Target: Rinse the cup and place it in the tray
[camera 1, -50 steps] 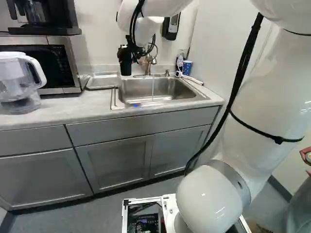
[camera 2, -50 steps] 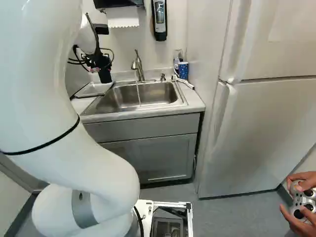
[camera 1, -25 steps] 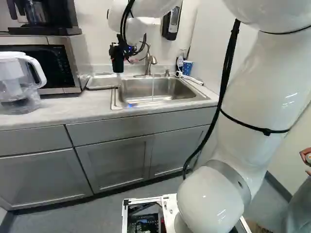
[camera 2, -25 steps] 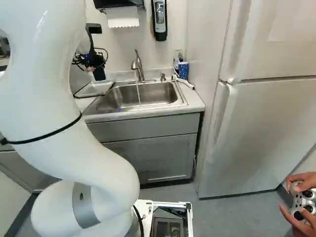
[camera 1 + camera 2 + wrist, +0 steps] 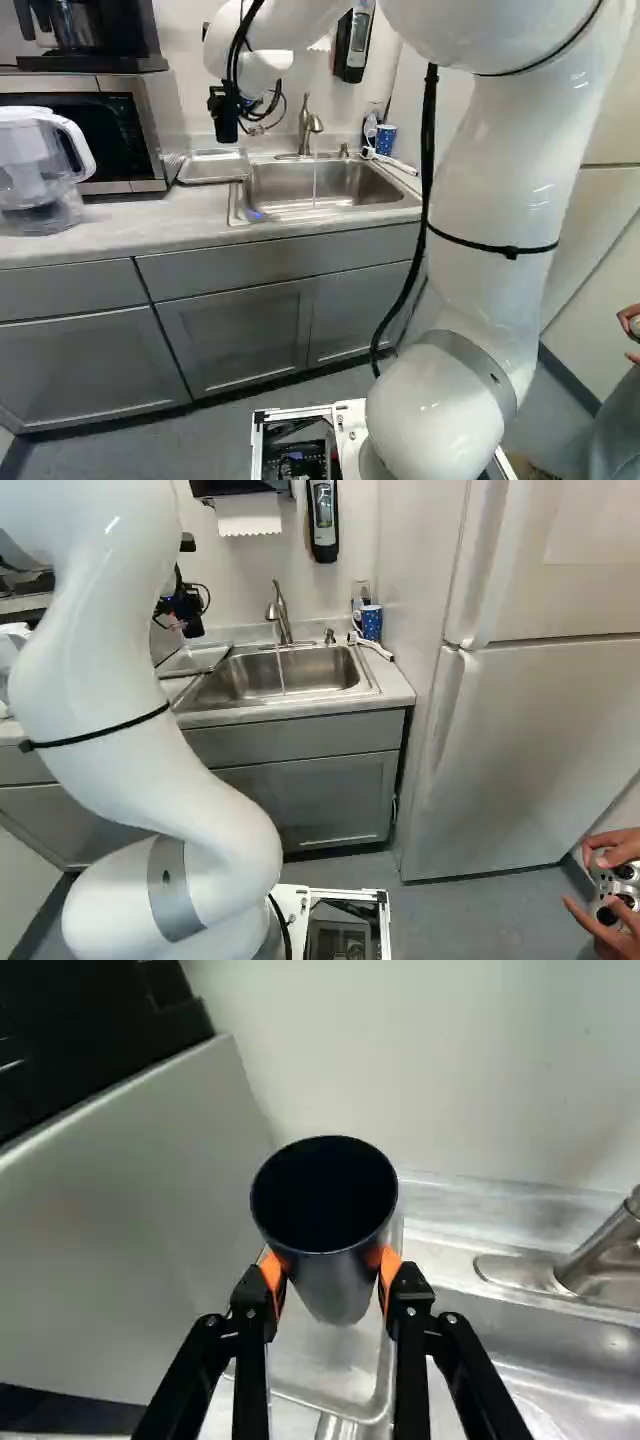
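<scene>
At the left of the faucet in the left base view, my gripper point(image 5: 225, 103) hangs above the tray point(image 5: 213, 168), which lies beside the sink point(image 5: 320, 190). A dark cup point(image 5: 338, 1285) is pinched between the orange pads of my gripper point(image 5: 331, 1269) in the wrist view, its round mouth facing the camera. Beyond and below it lies the metal tray point(image 5: 325, 1358), apart from the cup. Water runs in a thin stream from the faucet point(image 5: 279, 612) into the sink.
A microwave point(image 5: 150, 125) stands left of the tray, its side close by the gripper. In front of the microwave is a water pitcher point(image 5: 38, 170), and on top of the microwave a coffee maker point(image 5: 85, 35). A blue cup point(image 5: 371, 622) stands behind the sink's right corner; a fridge point(image 5: 530, 740) is further right.
My arm has swung toward the microwave, carrying the cup from near the sink's left edge to over the tray. The base has stayed put.
</scene>
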Controlling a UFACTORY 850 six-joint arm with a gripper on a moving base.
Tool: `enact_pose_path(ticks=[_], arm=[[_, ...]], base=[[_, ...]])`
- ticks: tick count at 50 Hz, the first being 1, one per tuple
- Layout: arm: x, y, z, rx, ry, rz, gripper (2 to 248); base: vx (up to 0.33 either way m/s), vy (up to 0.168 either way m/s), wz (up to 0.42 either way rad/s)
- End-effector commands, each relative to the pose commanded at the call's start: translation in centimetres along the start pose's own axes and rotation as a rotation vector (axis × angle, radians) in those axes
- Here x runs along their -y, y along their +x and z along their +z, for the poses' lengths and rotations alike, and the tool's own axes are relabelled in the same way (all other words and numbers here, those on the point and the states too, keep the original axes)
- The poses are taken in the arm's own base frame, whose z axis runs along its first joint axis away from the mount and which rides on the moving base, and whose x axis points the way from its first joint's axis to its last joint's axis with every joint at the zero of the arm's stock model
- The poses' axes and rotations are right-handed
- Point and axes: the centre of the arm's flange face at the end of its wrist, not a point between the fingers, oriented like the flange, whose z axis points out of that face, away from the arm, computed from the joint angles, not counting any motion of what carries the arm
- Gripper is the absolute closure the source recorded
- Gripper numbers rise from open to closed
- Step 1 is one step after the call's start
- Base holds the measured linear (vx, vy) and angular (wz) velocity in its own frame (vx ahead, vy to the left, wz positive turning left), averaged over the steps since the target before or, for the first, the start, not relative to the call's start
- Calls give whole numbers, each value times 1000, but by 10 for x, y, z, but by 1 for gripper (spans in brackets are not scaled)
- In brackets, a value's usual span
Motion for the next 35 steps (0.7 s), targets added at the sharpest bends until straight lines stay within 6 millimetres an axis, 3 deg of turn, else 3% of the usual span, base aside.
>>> enact_pose_path(ticks=[35], arm=[[-3,-31,23,39,-9,-1,136]], base=[[0,0,0]])
